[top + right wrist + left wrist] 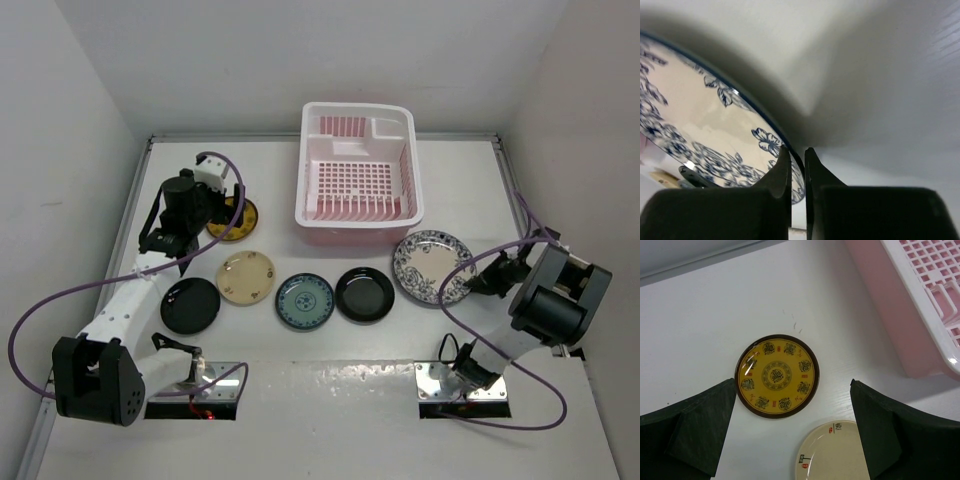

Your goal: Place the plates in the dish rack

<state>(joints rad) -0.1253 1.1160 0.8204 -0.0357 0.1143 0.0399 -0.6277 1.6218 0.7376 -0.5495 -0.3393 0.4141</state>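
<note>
Rack (357,175) stands far centre on the table (560,200), with 6 plates before it: yellow plate (236,222), cream plate (246,277), 2 black plates (190,305), blue-green plate (305,300), and white plate (432,265) off its near right corner. Left gripper (792,385), jaws wide apart, hangs over the yellow plate, half hiding it from above; its wrist view shows the plate whole, apart from the rack wall. Right gripper (797,160) is pinched onto the white plate's right rim, with bare table beyond.
</note>
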